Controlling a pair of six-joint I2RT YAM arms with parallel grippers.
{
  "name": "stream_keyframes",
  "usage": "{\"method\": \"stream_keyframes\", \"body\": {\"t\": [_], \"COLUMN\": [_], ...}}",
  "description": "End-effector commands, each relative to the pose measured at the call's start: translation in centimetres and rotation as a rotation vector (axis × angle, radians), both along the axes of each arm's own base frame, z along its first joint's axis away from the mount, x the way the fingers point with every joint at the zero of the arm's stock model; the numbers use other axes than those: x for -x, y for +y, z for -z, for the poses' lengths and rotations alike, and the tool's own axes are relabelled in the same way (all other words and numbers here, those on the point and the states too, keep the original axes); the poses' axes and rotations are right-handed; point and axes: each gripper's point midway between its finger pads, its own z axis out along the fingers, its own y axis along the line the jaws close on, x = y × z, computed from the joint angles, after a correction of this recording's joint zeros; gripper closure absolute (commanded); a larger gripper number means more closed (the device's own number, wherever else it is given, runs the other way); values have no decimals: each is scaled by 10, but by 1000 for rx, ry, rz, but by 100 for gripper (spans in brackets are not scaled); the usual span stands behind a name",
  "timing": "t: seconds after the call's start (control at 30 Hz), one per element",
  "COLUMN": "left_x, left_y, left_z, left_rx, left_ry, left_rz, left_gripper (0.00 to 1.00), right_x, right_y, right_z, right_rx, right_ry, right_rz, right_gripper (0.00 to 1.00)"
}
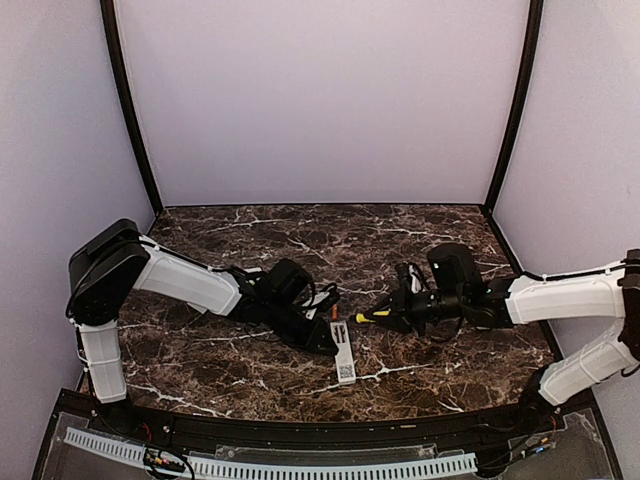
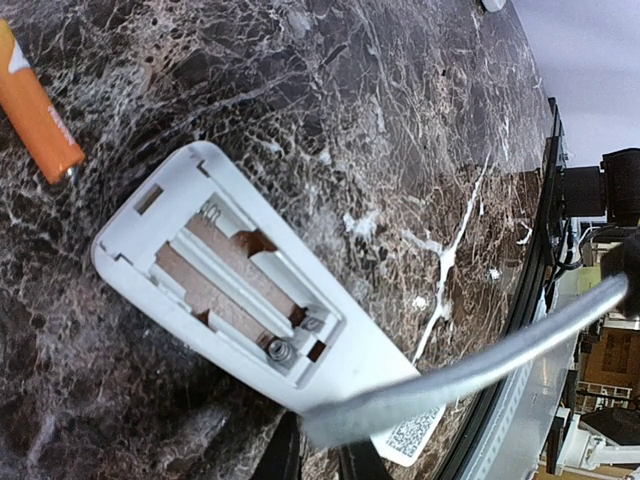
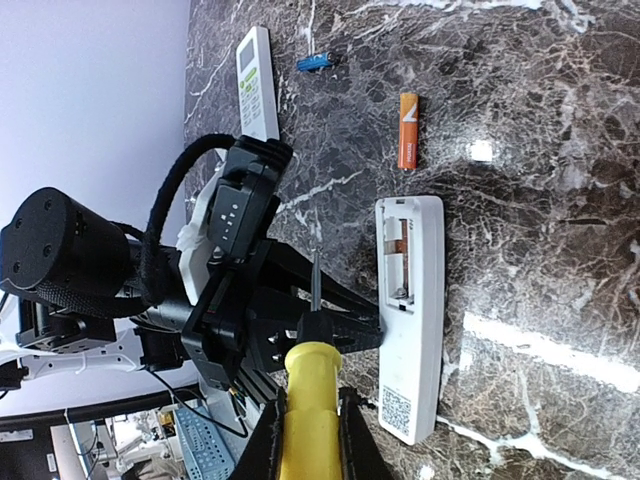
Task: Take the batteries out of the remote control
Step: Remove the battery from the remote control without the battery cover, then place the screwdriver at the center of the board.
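On the left, the left fingers are drawn close together with nothing seen between them. Their tips sit on the lower body of the remote control, which lies back-up on the counter, so they seem to pin it rather than enclose it. Next along, the battery bay stands uncovered, and I judge it empty, since only bare contact strips and a spring show. The batteries in view are out on the counter. An orange one lies just past the remote's head end, apart from it, and a blue one lies farther off beside a second remote that is buttons-up. No red cell is in sight. On the right, the right fingers are clamped tight on the yellow-handled tool. Its thin tip points at the remote close to the bay, though I cannot tell whether it touches. The step in hand looks like closing out this unload. To do it well, check through the left wrist view that the bay really is bare. Then lift the tool straight up and back, so the tip neither scrapes the contacts nor catches the left fingers. Ease the left pressure only once the tool is clear, or the remote may skid into the orange cell and set it rolling.
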Motion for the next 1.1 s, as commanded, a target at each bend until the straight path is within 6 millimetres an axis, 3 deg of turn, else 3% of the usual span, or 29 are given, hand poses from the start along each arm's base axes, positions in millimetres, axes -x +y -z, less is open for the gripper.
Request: {"method": "stream_keyframes", "body": {"t": [0.0,0.27,0.43,0.53,0.67,0.87,1.07], "left_x": [5,-5,-20,-32,-50,-81,-101], "left_y": [24,23,24,34,57,111,160], "left_z": [36,4,-43,-71,-99,-132,-154], "left_rx": [-157,-124,-81,-59,-42,-37,-80], "left_ry": [-22,-80,-172,-220,-252,-285,-323], "left_rz": [-34,-78,-131,-174,-242,-359,-434], "left_gripper": [87,75,47,39,33,29,25], "right_x": [-4,-12,-19,-21,-25,-35,-47], "right_y": [-9,-31,-47,-54,-59,-56,-50], "right_z": [-9,-24,-32,-30,-23,-10,4], "right_rx": [40,160,245,294,332,343,359], "right_ry": [-51,-135,-196,-215,-229,-257,-288], "right_rz": [26,78,113,123,138,153,166], "right_gripper": [100,100,100,100,100,100,100]}}
